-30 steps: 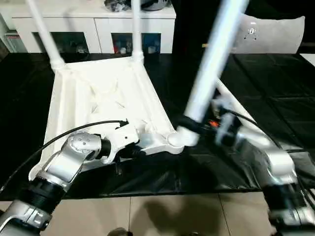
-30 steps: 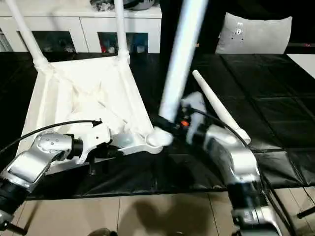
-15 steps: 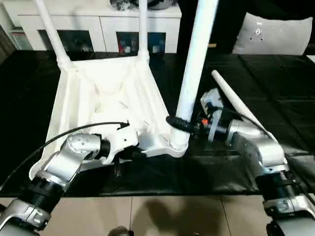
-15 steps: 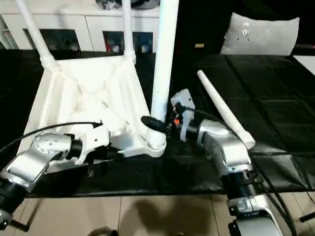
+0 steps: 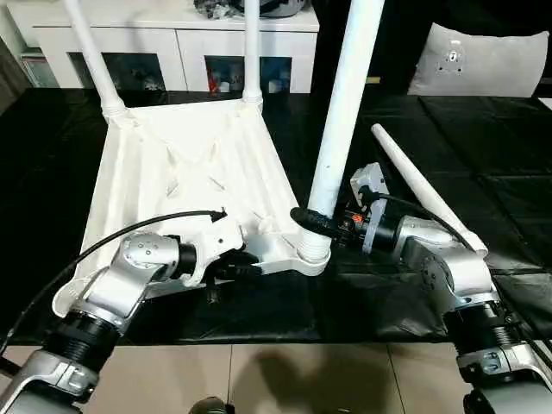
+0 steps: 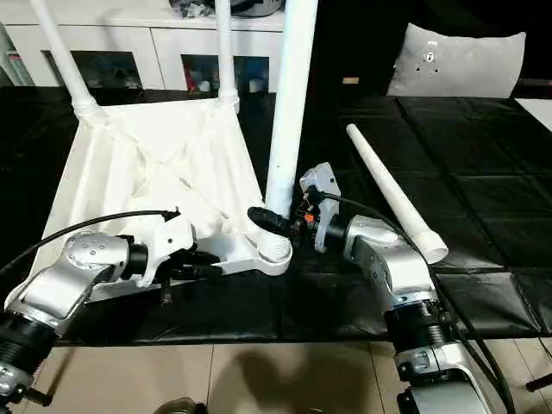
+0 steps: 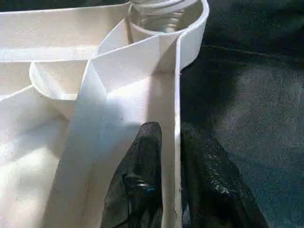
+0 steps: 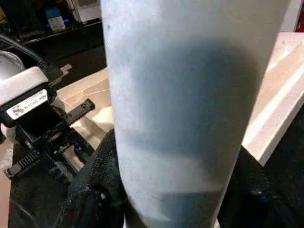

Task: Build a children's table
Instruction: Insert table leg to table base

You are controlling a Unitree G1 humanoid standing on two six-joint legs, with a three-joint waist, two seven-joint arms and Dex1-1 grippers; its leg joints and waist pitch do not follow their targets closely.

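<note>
White plastic, the table [image 5: 185,185] lies upside down on black sheeting [image 5: 483,155], ribbed underside up. Two legs [image 5: 90,56] stand in its far corner sockets, and a third leg [image 5: 345,121] stands in the near right socket. The fourth leg [image 5: 423,194] lies loose on the sheeting to the right.

The right hand [image 5: 312,222] reaches in from the right and clasps the third leg low down, just above the socket; its wrist view shows a black finger on either side of the leg's round shaft. The left hand [image 7: 171,185] is at the table's near edge; its wrist view shows what the head views do not: the thin rim wall stands between the two fingers [image 7: 142,171], which are slightly apart and straddle it.

A second ago the third leg leaned steeply to the right above the socket; now it is nearly upright in it. The left hand's place on the rim is the same.

A white cabinet [image 5: 181,52] stands beyond, and a grey cushion [image 5: 479,60] at far right.
</note>
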